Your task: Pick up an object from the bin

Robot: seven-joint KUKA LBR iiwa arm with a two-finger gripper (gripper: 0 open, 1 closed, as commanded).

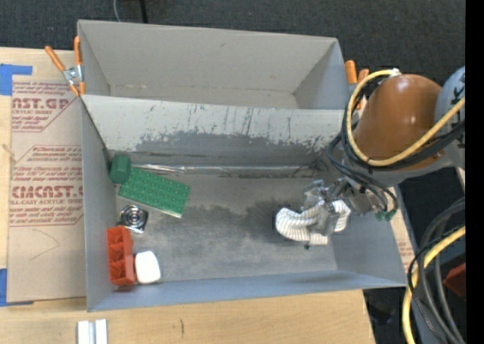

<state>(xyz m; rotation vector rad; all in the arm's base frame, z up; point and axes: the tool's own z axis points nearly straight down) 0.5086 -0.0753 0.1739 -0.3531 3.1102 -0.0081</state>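
My gripper is low at the right side of the bin, by the right wall. Directly under and beside it lies a white, ribbed, crumpled thing like a curled piece of cloth or hose. The gripper touches or overlaps its right end, and part of the white thing is hidden behind the gripper.
At the bin's left side lie a flat green studded plate with a small green block at its upper end, a round metal piece, a red brick and a white block. The arm with its orange cover and cables hangs over the right rim.
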